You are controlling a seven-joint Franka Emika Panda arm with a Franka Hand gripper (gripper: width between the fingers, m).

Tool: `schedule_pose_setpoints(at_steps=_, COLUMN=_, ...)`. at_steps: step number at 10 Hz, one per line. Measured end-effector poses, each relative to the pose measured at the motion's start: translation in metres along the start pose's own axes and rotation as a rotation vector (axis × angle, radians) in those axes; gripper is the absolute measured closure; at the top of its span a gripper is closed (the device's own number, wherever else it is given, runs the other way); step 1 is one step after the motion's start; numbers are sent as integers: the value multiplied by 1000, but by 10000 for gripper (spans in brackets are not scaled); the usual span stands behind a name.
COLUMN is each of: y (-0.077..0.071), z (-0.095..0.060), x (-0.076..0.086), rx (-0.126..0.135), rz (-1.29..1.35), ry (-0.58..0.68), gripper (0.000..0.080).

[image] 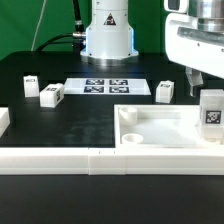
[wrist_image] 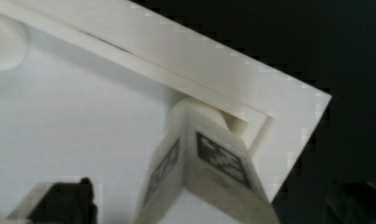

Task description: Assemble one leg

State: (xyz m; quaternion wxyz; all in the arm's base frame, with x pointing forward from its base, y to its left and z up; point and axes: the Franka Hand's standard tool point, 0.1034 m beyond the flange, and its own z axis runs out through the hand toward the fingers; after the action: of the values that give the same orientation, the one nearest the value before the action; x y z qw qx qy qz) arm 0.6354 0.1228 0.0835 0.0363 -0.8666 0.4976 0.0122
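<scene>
One leg (image: 211,112), a stubby white block with a marker tag, stands upright at the right corner of the large white tray-like part (image: 150,128). My gripper (image: 203,84) hangs just above it. In the wrist view the leg (wrist_image: 206,165) rises from the tray's corner (wrist_image: 256,95) between my fingers. One dark fingertip (wrist_image: 64,200) stands apart from the leg with white tray showing between them. The other fingertip is lost against the black table. The gripper (wrist_image: 203,205) looks open around the leg's top.
Three loose legs lie on the black table: two at the exterior view's left (image: 31,85) (image: 52,94) and one right of the marker board (image: 165,90). The marker board (image: 105,86) lies before the robot base. A long white rail (image: 90,160) runs along the front.
</scene>
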Motion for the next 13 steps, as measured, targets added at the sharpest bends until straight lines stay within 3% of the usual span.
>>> schedule_pose_setpoints(at_steps=6, y=0, z=0, x=1, rx=-4, rz=-650, ry=6, gripper=151)
schedule_pose_setpoints(at_steps=9, y=1, z=0, x=3, rx=-7, rz=-798, ry=9, gripper=151)
schedule_pose_setpoints(at_steps=10, y=1, z=0, x=3, rx=-7, rz=-794, ry=9, gripper=245)
schedule_pose_setpoints(at_steps=11, y=1, z=0, x=3, rx=-7, rz=-794, ry=9, gripper=245)
schedule_pose_setpoints(at_steps=12, y=1, z=0, x=3, rx=-7, rz=-794, ry=9, gripper=430)
schedule_pose_setpoints(at_steps=13, y=1, z=0, x=3, rx=-7, rz=-787, ry=9, gripper=508)
